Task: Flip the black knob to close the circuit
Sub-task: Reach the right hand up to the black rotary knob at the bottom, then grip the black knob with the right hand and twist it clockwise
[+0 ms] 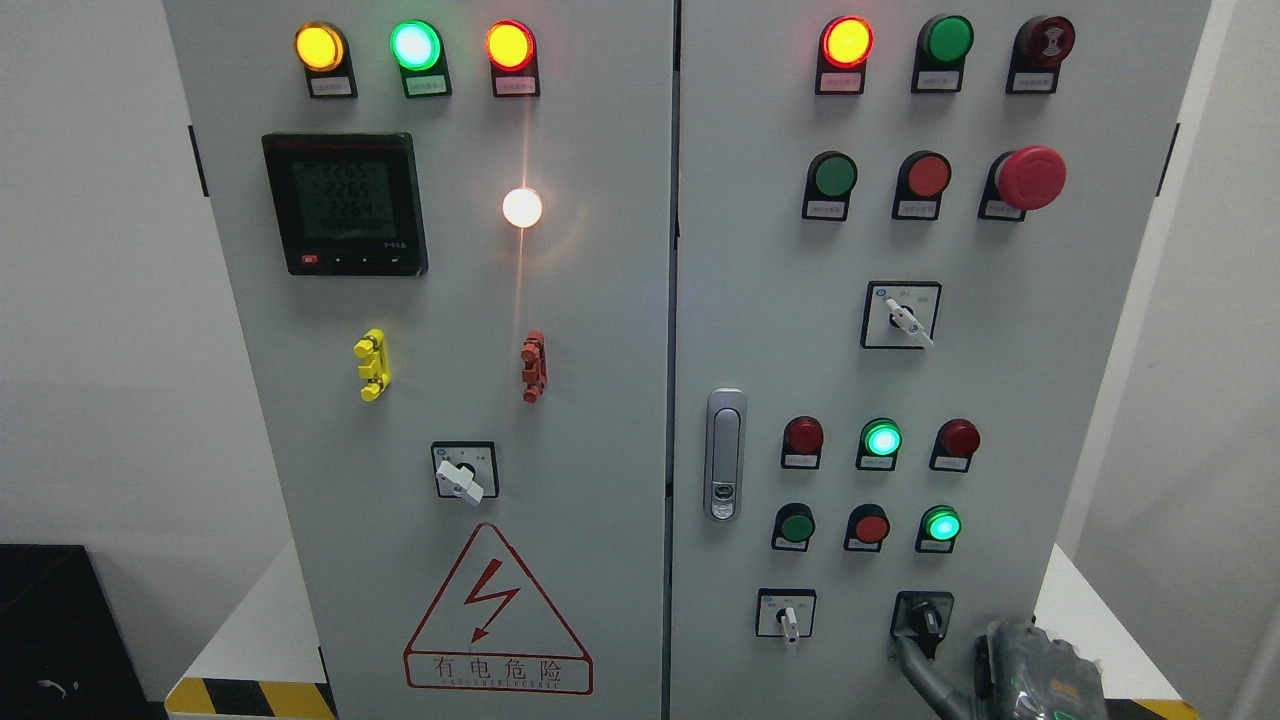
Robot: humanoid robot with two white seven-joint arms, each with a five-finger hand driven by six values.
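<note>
Right hand [1035, 670], lower right of frame, finger touching black knob [922, 618]; grip state unclear. Risk: finger slips off, knob unturned.

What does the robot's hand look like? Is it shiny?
Only the right hand shows, at the bottom right corner. It looks dark grey and a bit glossy, with a bulky rounded shell and small green glints on it. One long, thin, dark grey finger reaches up toward the black knob. No cables or markings are clear. The left hand is out of view.
</note>
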